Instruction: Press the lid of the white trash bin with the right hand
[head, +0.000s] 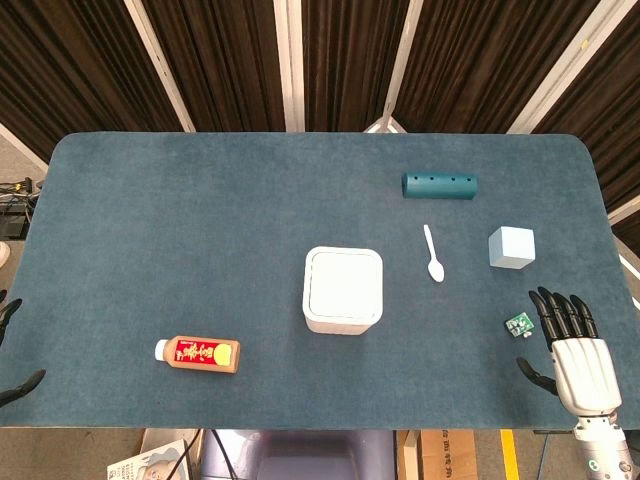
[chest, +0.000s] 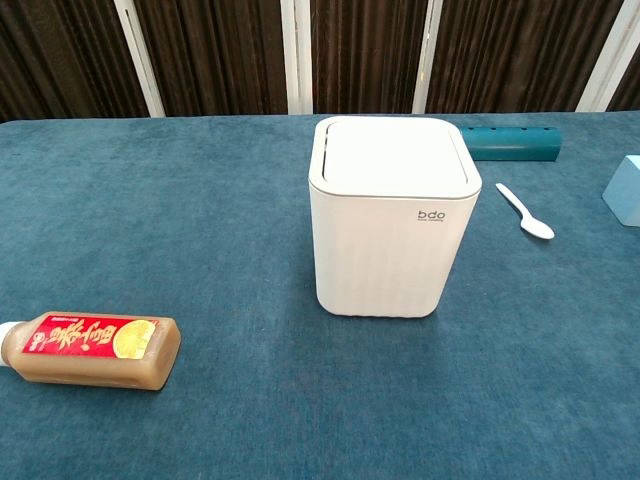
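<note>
The white trash bin (head: 343, 290) stands upright in the middle of the blue table, its lid (chest: 392, 152) flat and closed. My right hand (head: 572, 348) hovers near the table's front right corner, far to the right of the bin, palm down with its fingers spread and nothing in it. Of my left hand only dark fingertips (head: 20, 385) show at the left edge of the head view, apart and holding nothing. The chest view shows neither hand.
A bottle with a red label (head: 198, 354) lies on its side at the front left. A white spoon (head: 433, 253), a pale blue cube (head: 511, 247) and a dark teal bar (head: 440, 186) lie right of the bin. A small green item (head: 518, 323) sits beside my right fingertips.
</note>
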